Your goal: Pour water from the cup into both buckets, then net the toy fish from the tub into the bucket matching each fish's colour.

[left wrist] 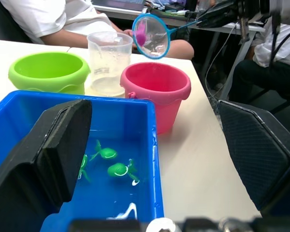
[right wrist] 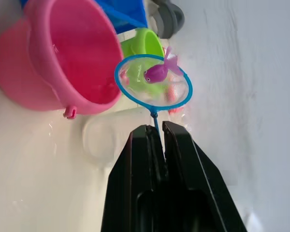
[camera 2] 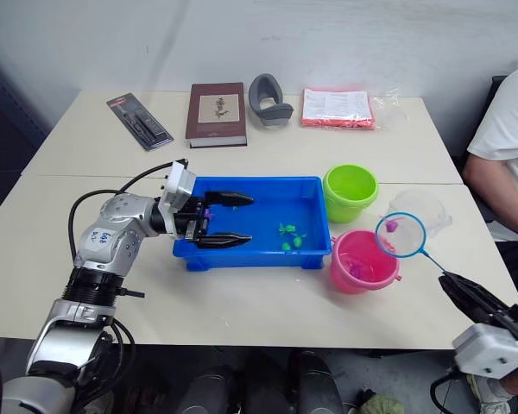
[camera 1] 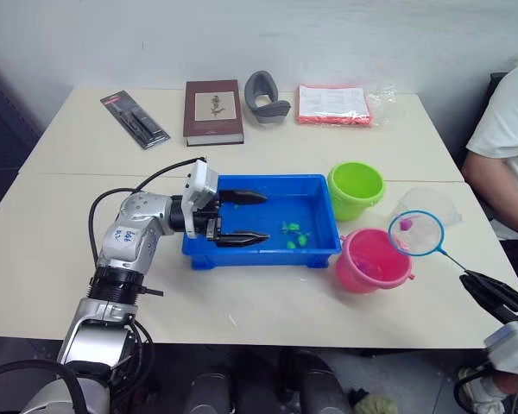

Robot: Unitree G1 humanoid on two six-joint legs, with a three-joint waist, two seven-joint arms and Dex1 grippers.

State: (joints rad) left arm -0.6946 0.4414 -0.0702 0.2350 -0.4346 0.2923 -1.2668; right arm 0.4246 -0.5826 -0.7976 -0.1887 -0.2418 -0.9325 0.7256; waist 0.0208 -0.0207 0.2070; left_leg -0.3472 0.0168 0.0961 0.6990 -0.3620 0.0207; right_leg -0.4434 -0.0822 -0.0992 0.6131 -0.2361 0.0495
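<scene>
My right claw (right wrist: 157, 140) is clamped on the thin handle of a blue-rimmed net (camera 1: 416, 233) holding a pink-magenta fish (right wrist: 159, 71), hovering at the pink bucket's (camera 1: 371, 259) 3 o'clock. My left claw (camera 1: 242, 217) gapes empty over the blue tub (camera 1: 268, 250); its wrist view reveals green fish (left wrist: 117, 169) underwater.

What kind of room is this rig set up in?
Probably an office or lab used as a test area. Two plain cream tables stand pushed together against a white wall, a brown hardcover book lies at the back, and a seated person in a white shirt watches from the side.
</scene>
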